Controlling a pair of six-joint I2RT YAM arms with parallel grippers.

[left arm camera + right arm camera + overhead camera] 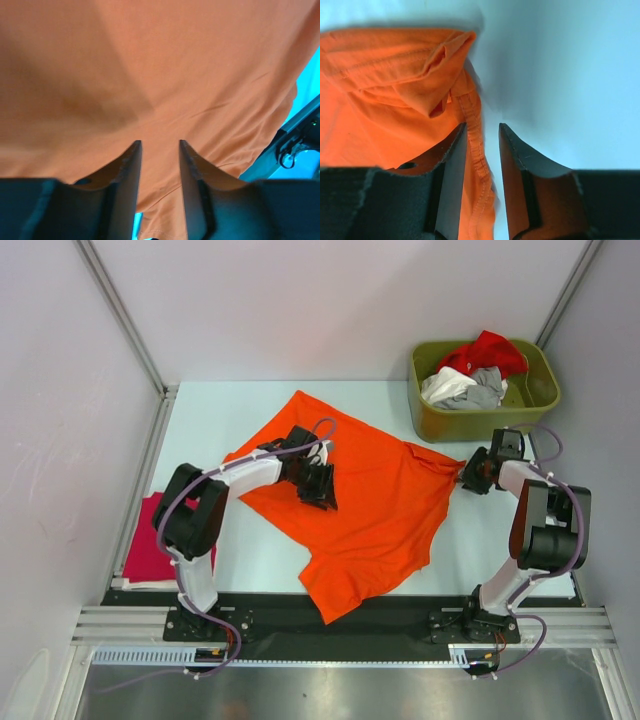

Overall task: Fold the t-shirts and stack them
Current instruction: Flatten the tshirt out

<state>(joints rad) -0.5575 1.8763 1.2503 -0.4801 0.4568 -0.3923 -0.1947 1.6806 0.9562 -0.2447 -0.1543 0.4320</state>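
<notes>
The large bright orange cloth t-shirt (385, 505) lies spread and rumpled across the middle of the pale blue surface (255, 565). The left claw (318, 485) stands over the shirt's left half, fingers apart, with orange cloth showing in the gap. The right claw (466, 476) sits at the shirt's right corner, fingers apart, the stitched hem lying in the gap. A magenta-red t-shirt (150, 535) lies at the surface's left edge. A red tee (490, 350), a white tee (445, 388) and a grey tee (487, 392) fill the olive-green plastic bin (430, 425).

Orange t-shirt (390, 502) spread wide, rumpled
</notes>
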